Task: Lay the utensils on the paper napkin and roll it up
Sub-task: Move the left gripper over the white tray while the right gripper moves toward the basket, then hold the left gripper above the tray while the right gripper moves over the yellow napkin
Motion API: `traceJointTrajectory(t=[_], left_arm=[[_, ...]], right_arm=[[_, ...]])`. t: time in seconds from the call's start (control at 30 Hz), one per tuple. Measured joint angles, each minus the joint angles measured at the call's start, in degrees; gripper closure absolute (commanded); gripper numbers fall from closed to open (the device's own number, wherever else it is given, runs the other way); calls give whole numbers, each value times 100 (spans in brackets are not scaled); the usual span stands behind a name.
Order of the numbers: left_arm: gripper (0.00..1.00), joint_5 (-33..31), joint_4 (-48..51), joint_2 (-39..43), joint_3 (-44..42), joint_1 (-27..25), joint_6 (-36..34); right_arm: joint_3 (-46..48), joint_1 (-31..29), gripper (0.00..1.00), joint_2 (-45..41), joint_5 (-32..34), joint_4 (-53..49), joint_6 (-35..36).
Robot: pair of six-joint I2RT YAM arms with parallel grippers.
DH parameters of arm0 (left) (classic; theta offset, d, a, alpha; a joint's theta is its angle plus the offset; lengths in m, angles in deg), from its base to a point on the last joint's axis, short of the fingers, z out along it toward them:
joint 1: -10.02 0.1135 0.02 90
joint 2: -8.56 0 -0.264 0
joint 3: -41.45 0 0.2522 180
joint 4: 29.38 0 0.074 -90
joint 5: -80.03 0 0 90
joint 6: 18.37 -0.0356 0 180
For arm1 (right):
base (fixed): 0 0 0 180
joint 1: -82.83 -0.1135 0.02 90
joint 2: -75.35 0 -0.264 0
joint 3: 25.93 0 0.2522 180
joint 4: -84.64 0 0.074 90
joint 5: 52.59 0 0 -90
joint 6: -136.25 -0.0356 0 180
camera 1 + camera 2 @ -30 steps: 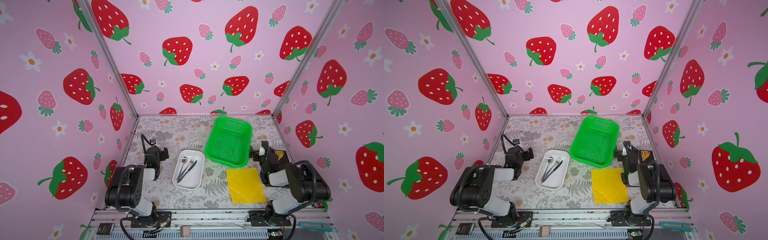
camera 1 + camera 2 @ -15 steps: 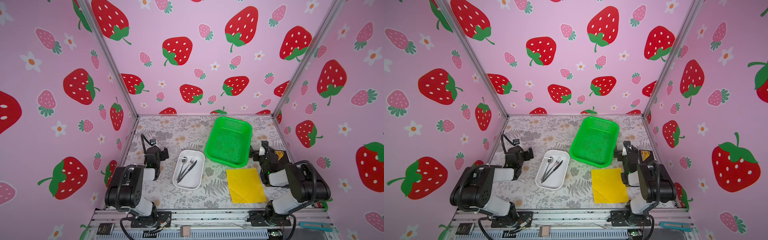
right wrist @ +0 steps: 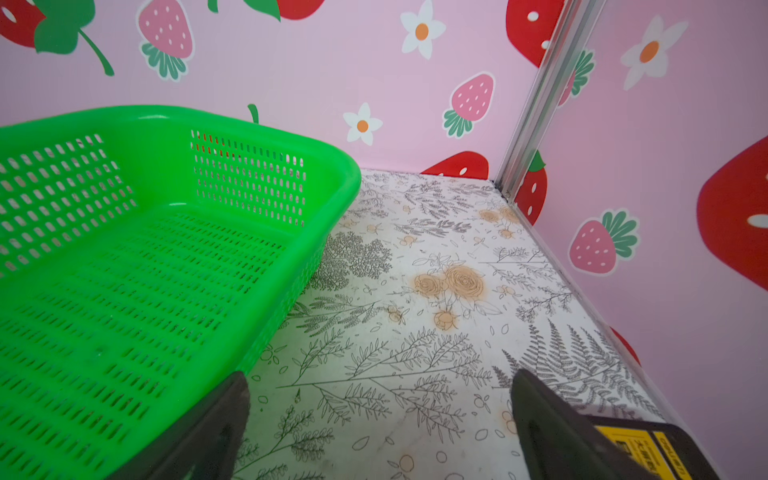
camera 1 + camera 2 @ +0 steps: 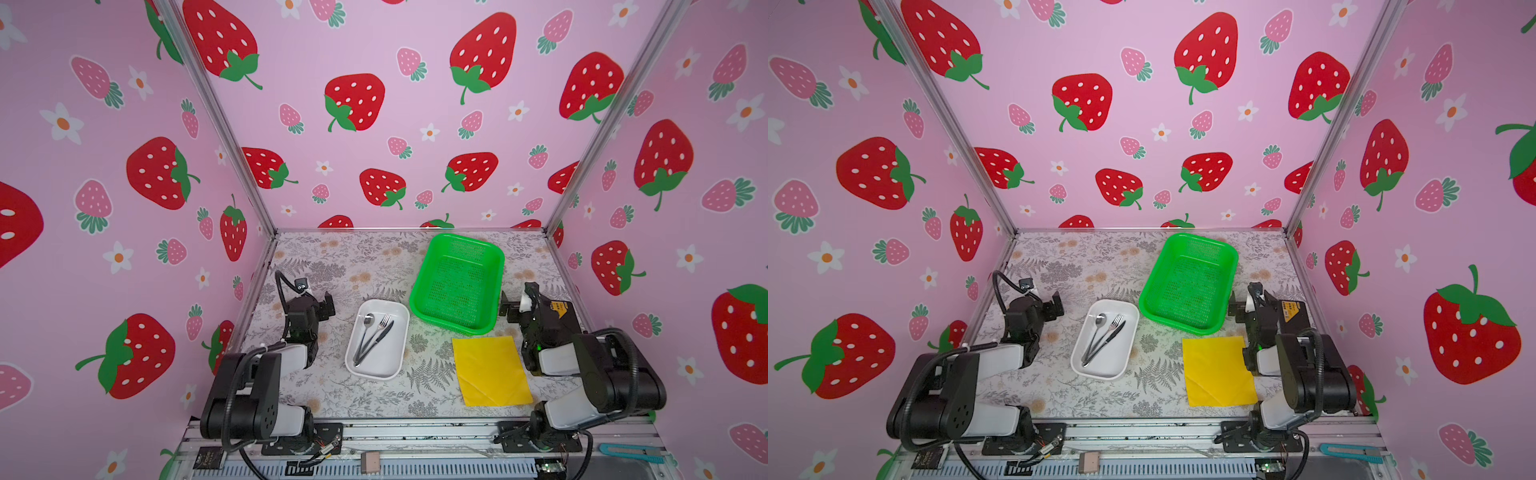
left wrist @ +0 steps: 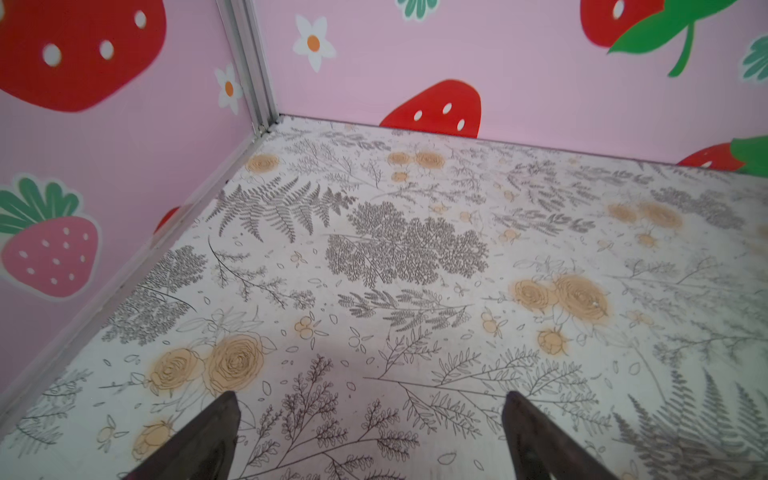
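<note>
Change: the left arm has shifted slightly since the earlier frames. Both arms sit folded by their bases, so I judge the task not yet begun.
Top views, utensils: the utensils (image 4: 372,338) (image 4: 1102,338) lie bunched in the tray (image 4: 384,362) (image 4: 1108,366), to the inner side of the left jaws and well apart from the right jaws.
Top views, napkin: the napkin (image 4: 490,370) (image 4: 1217,374) lies flat and bare on the counter (image 4: 332,266). It is behind the right jaws, just beside that arm, with a faint crease near one corner.
Top views, basket: the basket (image 4: 457,282) (image 4: 1187,282) is empty and sits just beside the right jaws on their inner side.
Left wrist view: the left jaws stand wide apart with nothing between them. Ahead is only bare counter (image 5: 415,249), up to the wall corner.
Right wrist view: the right jaws stand wide apart and empty. The basket (image 3: 124,270) crowds one finger; I cannot tell whether they touch. A black-and-yellow block (image 3: 648,449) sits by the other finger.
Surface: flat matte counter printed with grey ferns and tan roses.
Room: pink strawberry walls close three sides, with metal posts at the corners.
Next: the left arm looks best placed to fetch the utensils. Slim handles lying flat inside a rimmed tray may be awkward to pinch.
</note>
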Motion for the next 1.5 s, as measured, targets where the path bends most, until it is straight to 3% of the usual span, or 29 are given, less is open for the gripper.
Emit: traceJointTrajectory(t=[0.23, 0.37, 0.47, 0.53, 0.63, 0.77, 0.9, 1.07, 1.27, 1.5], left_arm=[[1, -229, 1290, 1250, 142, 7, 505], [1, -361, 2747, 1814, 699, 24, 1593], [4, 293, 3143, 2144, 826, 101, 2087], [12, 1130, 3324, 2227, 855, 94, 2352], [13, 2070, 3884, 2085, 1102, -72, 2557], [12, 2251, 5115, 1808, 1875, -1167, 2422], [12, 1650, 5840, 1738, 2310, -2739, 2175], [12, 809, 6695, 1040, 2656, -4050, 2144], [11, -90, 7434, -98, 3263, -5134, 2149], [11, -813, 7978, -907, 3895, -5554, 2210]], right_arm=[[-295, 0, 0, -848, 214, -1228, -282], [-737, 0, 0, -1294, 407, -2743, -776], [-1235, 0, 0, -1558, 409, -3971, -1255], [-1495, 15, 0, -1738, 149, -4647, -1506], [-1681, 22, 2, -1893, -487, -5401, -1840], [-1735, 22, 8, -1912, -1475, -6037, -2393], [-1742, 22, 18, -1838, -2326, -6205, -2822], [-1993, 22, 34, -1246, -2599, -6500, -3027], [-2671, 17, 57, -420, -2546, -6942, -3001], [-3298, -105, 80, 225, -2280, -7014, -3143]])
